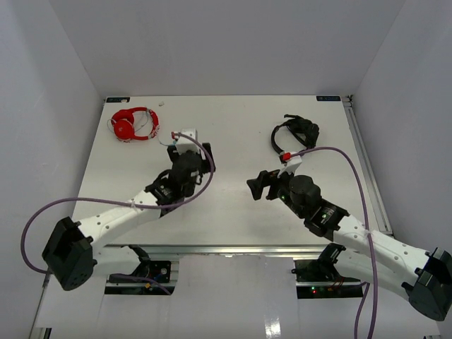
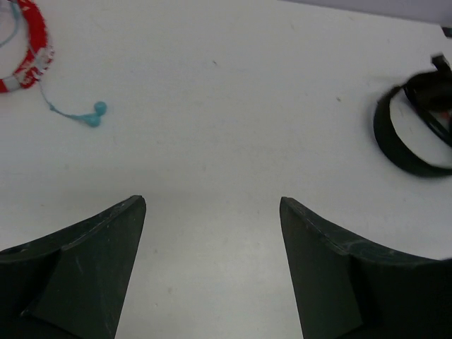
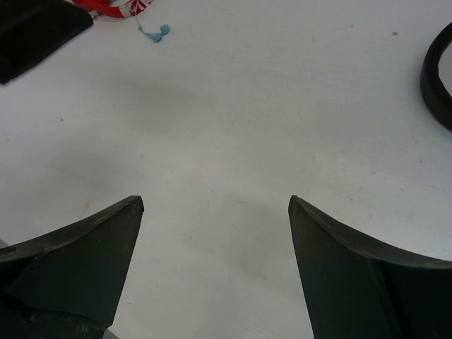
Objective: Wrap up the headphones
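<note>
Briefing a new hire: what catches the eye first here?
The red headphones at the far-left corner of the table, the only bright colour, a pair of teal earbuds lying loose nearby. Black headphones sit far right. The left gripper and right gripper hover open mid-table, holding nothing.

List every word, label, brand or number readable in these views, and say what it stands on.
No text can be read in any view.
White marks on the band of the red headphones: too blurred to tell whether they are letters.
No marking shows on the black headphones.
</note>
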